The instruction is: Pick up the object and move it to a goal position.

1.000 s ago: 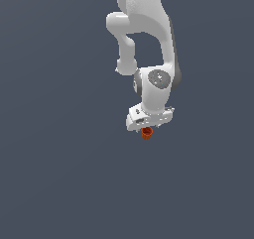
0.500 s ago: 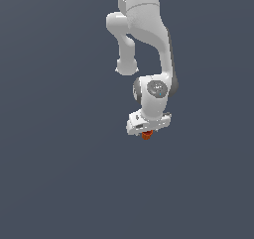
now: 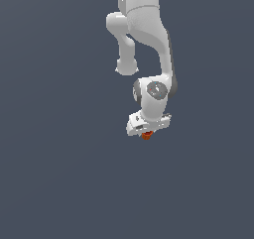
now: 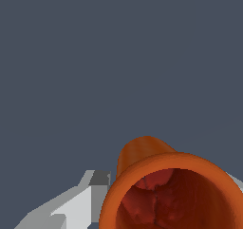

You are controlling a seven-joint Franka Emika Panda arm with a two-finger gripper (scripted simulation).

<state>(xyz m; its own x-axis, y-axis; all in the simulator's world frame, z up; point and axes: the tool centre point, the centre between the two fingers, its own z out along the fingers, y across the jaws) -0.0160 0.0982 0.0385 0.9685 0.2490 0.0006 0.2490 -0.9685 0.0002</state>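
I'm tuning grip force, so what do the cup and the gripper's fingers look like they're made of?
The orange-red cup looks like matte plastic or glazed clay: even colour, soft shading, a darker mottled inside; the render leaves it open. The gripper fingers look like smooth white and grey hard plastic or painted metal.

The arm (image 3: 149, 49) has sunk and the gripper (image 3: 147, 132) now covers more of the cup (image 3: 147, 136) (only the front of its rim, some of its dark red inside and its orange side peek out).

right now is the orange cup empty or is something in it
Empty as far as shows: the wrist view looks past the round rim of the orange cup onto bare dark red walls. Its bottom is cropped, so cannot tell there.
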